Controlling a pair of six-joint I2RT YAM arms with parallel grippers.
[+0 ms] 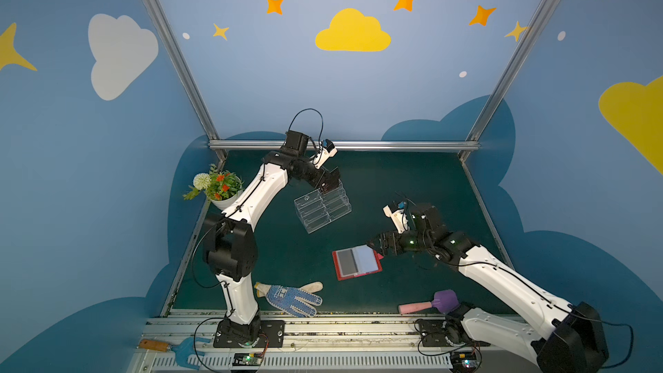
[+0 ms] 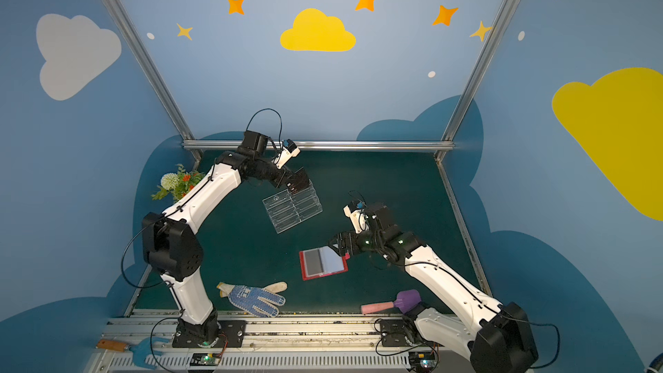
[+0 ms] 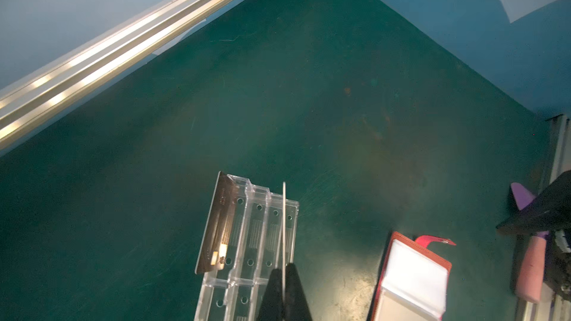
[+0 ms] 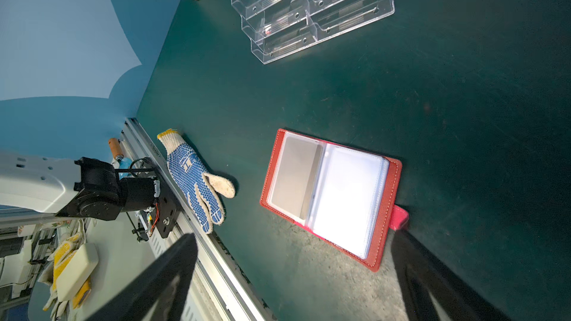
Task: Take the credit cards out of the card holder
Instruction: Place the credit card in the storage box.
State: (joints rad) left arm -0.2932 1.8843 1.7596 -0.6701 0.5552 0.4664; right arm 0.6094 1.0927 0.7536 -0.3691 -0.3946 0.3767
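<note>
- Clear acrylic tiered stand [image 1: 323, 209]: right beneath the left pincer [image 3: 283, 268]. One dark slotted credit card [image 3: 217, 226] leans in the tier off to one side of its jaws.
- Card holder [image 4: 391, 189]: open and flat just ahead of the right pincer [image 4: 293, 236], whose jaws stand wide apart and empty. Its opened width runs across from finger to finger, spine pointing roughly away, strap [image 4: 398, 217] beside one fingertip. The right arm is far nearer, so the next pull looks to be its job.
- Held credit card [image 3: 284, 223]: clamped edge-on in the left pincer, long axis straight out past the fingertips.
- Grey panel [image 4: 293, 177] in one sleeve: card or lining, I cannot tell.
</note>
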